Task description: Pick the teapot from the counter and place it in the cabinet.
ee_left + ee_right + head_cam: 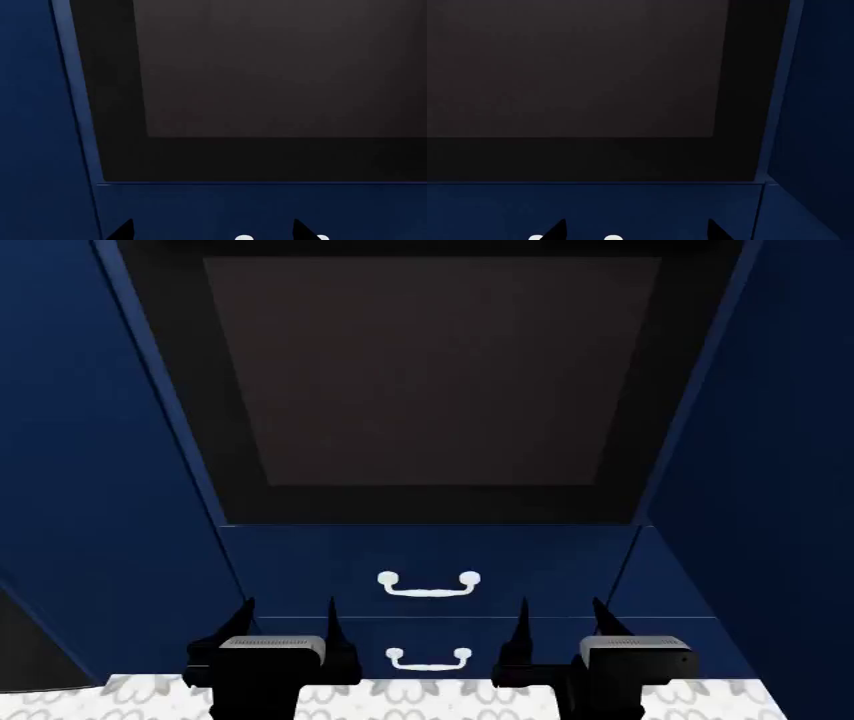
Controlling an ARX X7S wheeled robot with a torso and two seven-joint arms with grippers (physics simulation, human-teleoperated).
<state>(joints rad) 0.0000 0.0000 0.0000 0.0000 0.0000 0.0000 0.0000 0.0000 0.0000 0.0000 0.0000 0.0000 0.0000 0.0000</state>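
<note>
The cabinet (427,390) fills the frame's upper half. Your left gripper (290,625) and right gripper (558,625) sit low, level, both spread and empty.

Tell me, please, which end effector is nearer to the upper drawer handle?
Neither clearly: the upper drawer handle sits about midway between them. The left end effector is below it toward the left, the right end effector below it toward the right. Both are open and empty.
</note>
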